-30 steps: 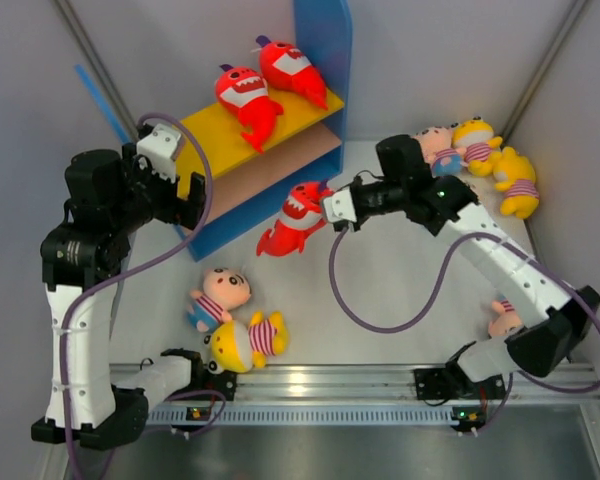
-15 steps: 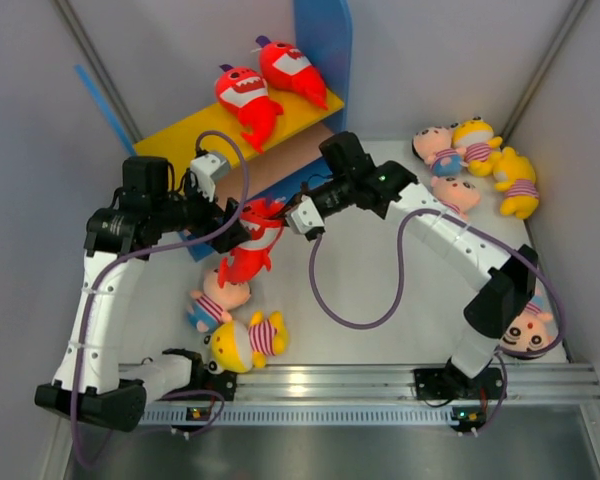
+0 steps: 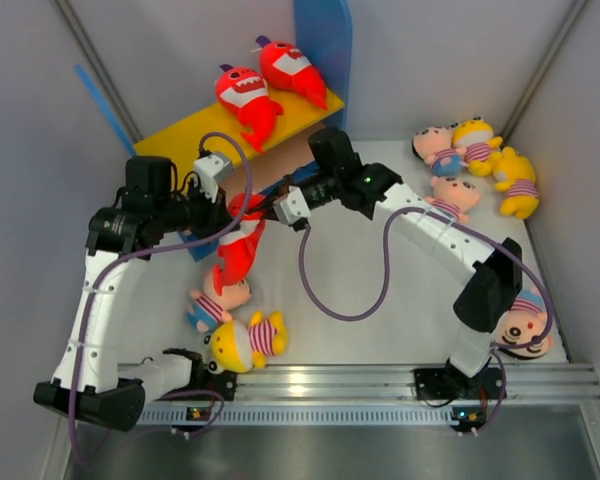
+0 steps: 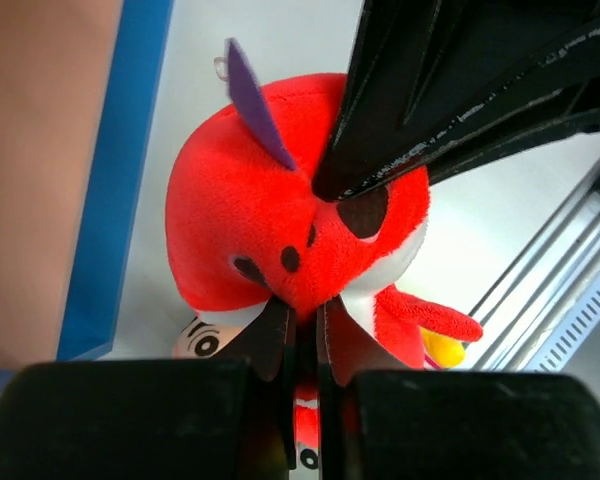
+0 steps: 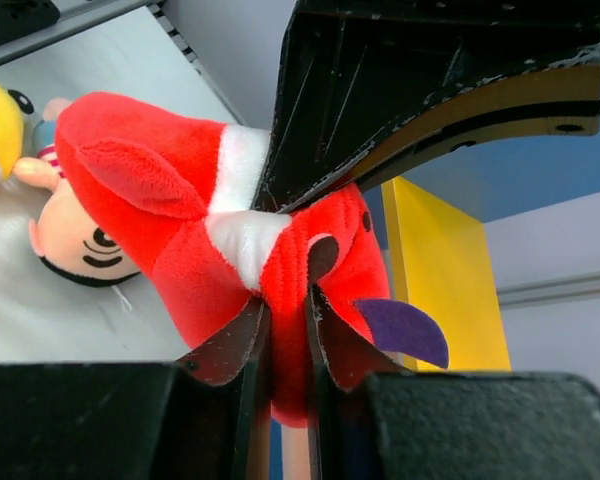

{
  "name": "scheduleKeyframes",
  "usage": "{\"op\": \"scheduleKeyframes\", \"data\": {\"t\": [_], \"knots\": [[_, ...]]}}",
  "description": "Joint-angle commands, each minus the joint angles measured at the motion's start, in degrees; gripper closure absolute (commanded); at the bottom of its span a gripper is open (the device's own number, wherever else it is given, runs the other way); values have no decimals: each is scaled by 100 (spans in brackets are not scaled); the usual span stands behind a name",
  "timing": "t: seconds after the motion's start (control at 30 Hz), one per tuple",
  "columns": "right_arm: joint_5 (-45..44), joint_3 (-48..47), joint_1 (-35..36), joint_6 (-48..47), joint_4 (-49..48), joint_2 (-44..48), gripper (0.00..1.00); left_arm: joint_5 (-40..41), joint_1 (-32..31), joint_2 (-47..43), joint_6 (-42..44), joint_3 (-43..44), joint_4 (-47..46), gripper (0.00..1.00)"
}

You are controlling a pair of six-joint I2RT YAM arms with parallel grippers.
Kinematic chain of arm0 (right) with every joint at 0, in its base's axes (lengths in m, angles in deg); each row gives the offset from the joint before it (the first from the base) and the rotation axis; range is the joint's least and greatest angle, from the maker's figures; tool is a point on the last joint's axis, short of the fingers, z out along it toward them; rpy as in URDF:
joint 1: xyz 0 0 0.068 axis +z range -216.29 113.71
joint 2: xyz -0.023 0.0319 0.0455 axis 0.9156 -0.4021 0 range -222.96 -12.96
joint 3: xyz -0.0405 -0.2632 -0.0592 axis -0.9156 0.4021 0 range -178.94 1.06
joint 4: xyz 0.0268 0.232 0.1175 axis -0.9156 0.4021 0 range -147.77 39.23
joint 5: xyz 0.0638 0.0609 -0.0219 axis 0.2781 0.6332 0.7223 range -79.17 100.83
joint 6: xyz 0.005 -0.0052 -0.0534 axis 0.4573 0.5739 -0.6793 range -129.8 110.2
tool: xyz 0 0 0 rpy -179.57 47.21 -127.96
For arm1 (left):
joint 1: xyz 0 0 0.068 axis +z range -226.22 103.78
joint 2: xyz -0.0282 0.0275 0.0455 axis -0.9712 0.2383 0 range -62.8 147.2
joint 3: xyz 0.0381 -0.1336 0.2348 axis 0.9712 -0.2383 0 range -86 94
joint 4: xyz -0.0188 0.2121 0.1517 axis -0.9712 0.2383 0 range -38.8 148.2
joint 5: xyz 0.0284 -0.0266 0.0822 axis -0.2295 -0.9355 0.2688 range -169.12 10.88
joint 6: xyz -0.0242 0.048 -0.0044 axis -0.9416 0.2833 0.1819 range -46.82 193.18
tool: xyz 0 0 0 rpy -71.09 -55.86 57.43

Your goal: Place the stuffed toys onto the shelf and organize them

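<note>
A red shark [image 3: 241, 243] hangs in front of the shelf's lower board, held from both sides. My left gripper [image 3: 233, 214] is shut on a fold of its plush [image 4: 306, 322], and my right gripper [image 3: 267, 207] pinches the shark from the opposite side [image 5: 288, 322]. Two more red sharks [image 3: 244, 98] [image 3: 292, 70] lie on the shelf's yellow top board [image 3: 195, 135]. A pink-faced doll [image 3: 218, 298] and a yellow doll [image 3: 244, 340] lie on the table below the held shark. The shelf's lower board is mostly hidden by the arms.
Several dolls [image 3: 472, 160] lie in a cluster at the back right, and one more [image 3: 525, 327] beside the right arm's elbow. The shelf's tall blue side panel [image 3: 324, 50] rises at the back. Metal rails [image 3: 310, 385] run along the near edge.
My right gripper carried the red shark left toward the shelf front. My left arm swung in from the shelf's left end and its open jaws shut on the shark.
</note>
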Motion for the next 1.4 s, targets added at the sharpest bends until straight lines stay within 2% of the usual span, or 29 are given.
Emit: {"op": "scheduleKeyframes", "data": {"t": [0.0, 0.03, 0.07, 0.1, 0.13, 0.23, 0.33, 0.43, 0.47, 0.53, 0.67, 0.9, 1.13, 1.37], "knots": [[694, 481, 227, 1080, -2155, 201, 86, 77, -47, 42, -120, 74, -143, 100], [615, 710, 227, 1416, -2675, 280, 74, 382, -38, 68, -216, 136, -160, 100], [493, 991, 219, 1863, -3254, 516, 47, 550, -38, 60, -417, 302, -248, 100], [22, 1325, 219, 3025, -3965, 657, 31, 735, -38, 86, -506, 443, -257, 100], [-314, 2067, 227, 3645, -5599, 815, 20, 954, -38, 130, -594, 609, -283, 100], [-1764, 3277, 192, 5344, -7734, 1299, 7, 1737, -38, 287, -1007, 1444, -398, 100], [-2732, 3613, 184, 6750, -8033, 1607, 5, 2458, -29, 454, -1499, 2113, -643, 100], [-3295, 3499, 184, 7947, -7560, 1740, 3, 3160, -29, 665, -2034, 2656, -1004, 100], [-3436, 3473, 184, 8184, -7402, 1749, 3, 3650, -29, 771, -2150, 2815, -1030, 100], [-3507, 3577, 175, 8257, -7470, 1792, 3, 4049, -29, 1131, -2457, 3280, -1057, 100], [-3551, 4139, 192, 8222, -8295, 1942, 3, 5120, -29, 1693, -3011, 3608, -1189, 100], [-3885, 4281, 184, 7906, -7734, 2170, 3, 6051, -38, 2476, -3845, 4161, -1224, 100], [-4087, 4606, 192, 7827, -7708, 2372, 3, 6791, -38, 3109, -3926, 4575, -1338, 100], [-4254, 4747, 192, 7835, -7549, 2416, 3, 6495, -38, 3110, -4040, 4075, -1356, 100]]}}
